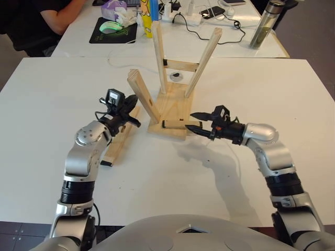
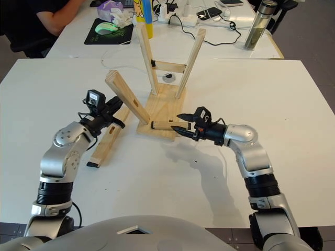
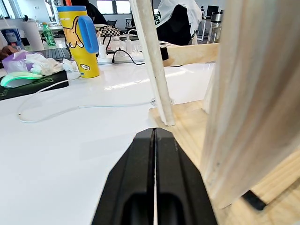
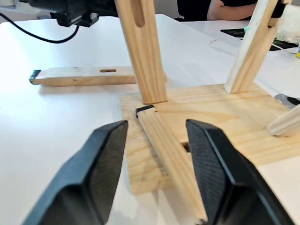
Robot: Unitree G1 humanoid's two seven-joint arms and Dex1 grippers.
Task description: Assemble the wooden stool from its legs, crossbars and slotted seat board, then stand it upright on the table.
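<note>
The slotted seat board (image 1: 175, 104) lies flat on the white table. Two legs (image 1: 159, 49) (image 1: 204, 60) rise from its far side, joined by a crossbar (image 1: 180, 65). A third leg (image 1: 144, 97) leans up from its left corner. A loose crossbar (image 4: 168, 159) lies on the board's near edge, and my right gripper (image 1: 190, 121) is open with a finger on either side of its end. A loose leg (image 1: 119, 138) lies on the table to the left. My left gripper (image 1: 132, 116) is shut and empty, just left of the leaning leg.
A small round object (image 1: 176, 76) lies on the table behind the board. The back table holds a yellow cup (image 1: 149, 15), a bottle (image 1: 264, 23), a mouse pad (image 1: 112, 31) and cables. Bare tabletop extends in front and to the right.
</note>
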